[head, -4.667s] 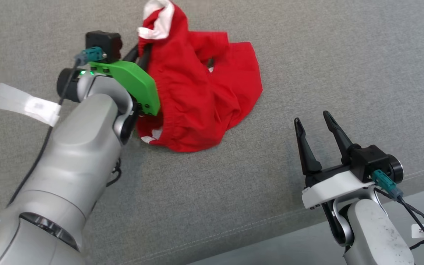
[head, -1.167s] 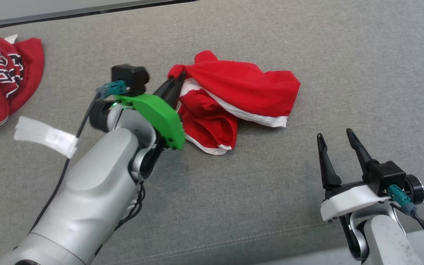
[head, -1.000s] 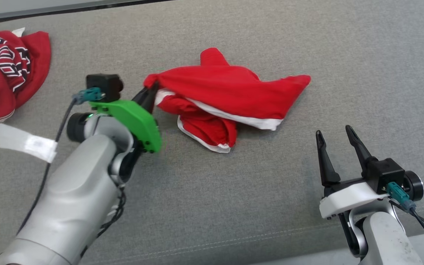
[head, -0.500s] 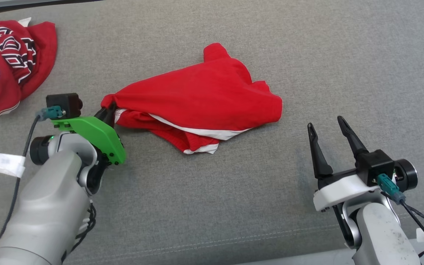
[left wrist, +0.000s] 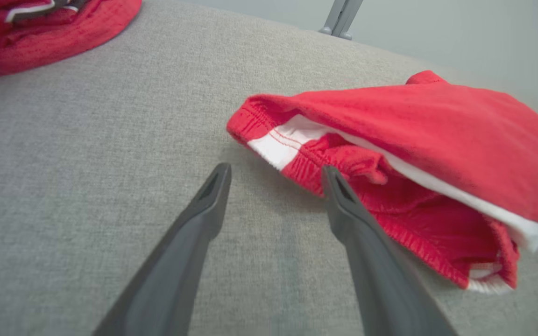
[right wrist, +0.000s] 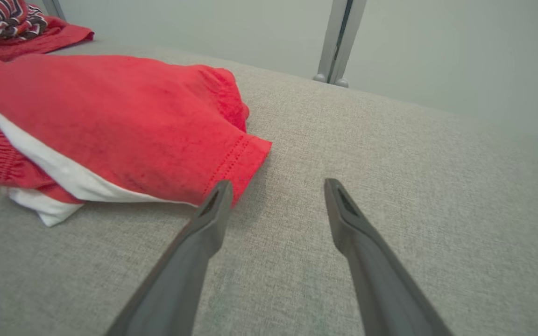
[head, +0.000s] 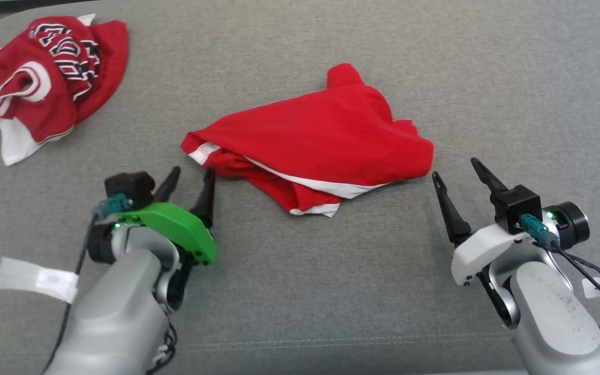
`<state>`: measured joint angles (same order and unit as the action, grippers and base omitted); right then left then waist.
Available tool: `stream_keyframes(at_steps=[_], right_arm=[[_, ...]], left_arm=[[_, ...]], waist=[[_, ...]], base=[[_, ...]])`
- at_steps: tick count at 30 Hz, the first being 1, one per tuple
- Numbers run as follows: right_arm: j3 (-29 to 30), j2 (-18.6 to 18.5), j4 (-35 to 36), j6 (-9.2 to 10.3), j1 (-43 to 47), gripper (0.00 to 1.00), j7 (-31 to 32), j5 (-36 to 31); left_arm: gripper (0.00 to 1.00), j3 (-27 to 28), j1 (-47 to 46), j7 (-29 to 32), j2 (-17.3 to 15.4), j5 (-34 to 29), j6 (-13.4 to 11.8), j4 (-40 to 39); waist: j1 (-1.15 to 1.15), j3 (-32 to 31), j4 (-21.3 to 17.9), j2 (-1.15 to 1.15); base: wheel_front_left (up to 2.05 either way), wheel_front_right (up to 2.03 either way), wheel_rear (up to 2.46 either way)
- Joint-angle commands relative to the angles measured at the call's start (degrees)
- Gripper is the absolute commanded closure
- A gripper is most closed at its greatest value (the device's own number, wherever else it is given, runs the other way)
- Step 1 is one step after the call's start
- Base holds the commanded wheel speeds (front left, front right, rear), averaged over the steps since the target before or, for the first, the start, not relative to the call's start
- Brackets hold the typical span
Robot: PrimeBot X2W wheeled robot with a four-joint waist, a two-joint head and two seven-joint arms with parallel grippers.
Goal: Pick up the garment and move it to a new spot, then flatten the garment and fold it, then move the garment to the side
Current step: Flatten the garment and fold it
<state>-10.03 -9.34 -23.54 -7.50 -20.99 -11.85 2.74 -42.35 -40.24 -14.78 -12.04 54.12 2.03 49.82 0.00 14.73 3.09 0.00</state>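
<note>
Red shorts with white trim lie crumpled on the grey cushion between the two grippers: the waistband is just ahead of the left gripper, a leg hem just beside the right gripper. Both sets of jaws stand wide apart, holding nothing. To flatten well, pinch those opposite edges low, single layers only, and draw them apart evenly.

I work over a grey woven cushion with a stitched seam along its near edge. Past its far edge I see a pale, evenly lit wall and a grey metal post.
</note>
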Motion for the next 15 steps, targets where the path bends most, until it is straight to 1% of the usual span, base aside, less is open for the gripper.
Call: stream_keyframes(at_steps=[1, 5, 8, 10, 11, 15], right_arm=[[-1.95, -1.19, -1.46, 0.02, -0.93, 0.00, 0.86, 1.17], [-6.30, -4.14, -4.14, 0.02, -1.57, 0.00, 1.90, 3.57], [-7.60, -5.54, -6.33, 0.02, -2.44, 0.00, 1.45, 4.37], [-8.36, -6.36, -8.25, 0.02, -3.07, 0.00, 1.07, 3.96], [-8.36, -6.36, -8.25, 0.02, -3.07, 0.00, 1.07, 3.96], [-11.42, -7.45, -11.78, 0.02, -5.37, 0.00, 0.06, 3.68]], left_arm=[[0.00, 1.08, 2.20, -0.50, 0.09, -1.19, -0.91, -2.71], [0.00, 4.43, 7.88, -0.36, 0.94, -4.13, -3.18, -10.55], [0.00, 6.81, 11.66, -0.39, 1.46, -6.48, -4.59, -16.51], [0.00, 7.53, 14.09, -0.38, 1.97, -7.49, -5.08, -19.74], [0.00, 7.53, 14.09, -0.38, 1.97, -7.49, -5.08, -19.74], [0.00, 7.65, 16.84, -0.32, 2.41, -9.33, -5.90, -23.95]], waist=[[0.00, -0.49, 2.95, 0.00], [0.00, -1.05, 5.38, 0.00], [0.00, -1.29, 6.81, 0.00], [0.00, -1.31, 7.89, 0.00], [0.00, -1.31, 7.89, 0.00], [0.00, -1.20, 9.82, 0.00]], base=[[0.00, 0.00, 0.00], [0.00, 0.00, 0.00], [0.00, 0.00, 0.00], [0.00, 0.00, 0.00], [0.00, 0.00, 0.00], [0.00, 0.00, 0.00]])
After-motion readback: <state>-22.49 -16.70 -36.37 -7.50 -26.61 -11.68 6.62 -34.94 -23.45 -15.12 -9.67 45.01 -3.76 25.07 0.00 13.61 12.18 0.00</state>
